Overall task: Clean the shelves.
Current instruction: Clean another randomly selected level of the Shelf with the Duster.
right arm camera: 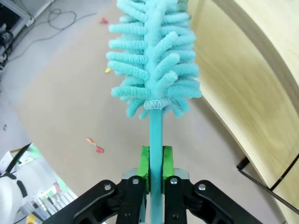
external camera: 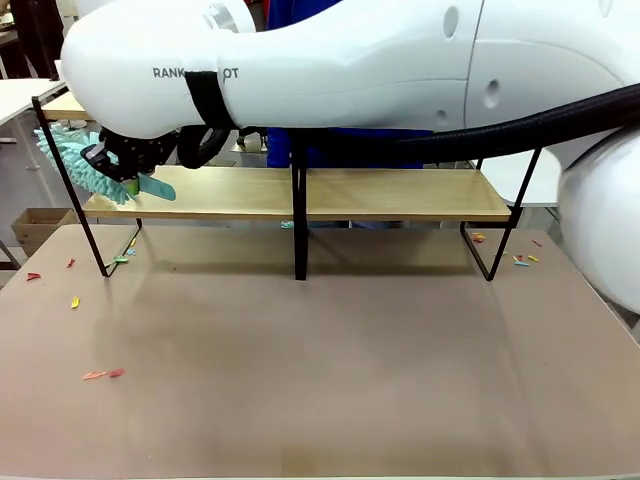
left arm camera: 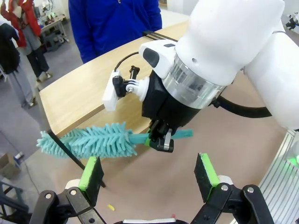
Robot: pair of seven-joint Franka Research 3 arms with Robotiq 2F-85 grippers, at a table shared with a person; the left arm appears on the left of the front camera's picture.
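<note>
The shelves stand across the far half of the brown table, pale boards in a black frame with a central post. My right arm reaches across to their left end. There my right gripper is shut on the handle of a teal fluffy duster, whose head sticks out past the shelf's left edge. In the right wrist view the green pads clamp the handle and the duster head lies beside the shelf board. My left gripper hangs open and holds nothing, looking at the duster from above.
Small coloured scraps lie on the table at the left, under the shelf's left end and at the right. A person in a blue top stands behind the shelves. A cardboard box sits on the floor at left.
</note>
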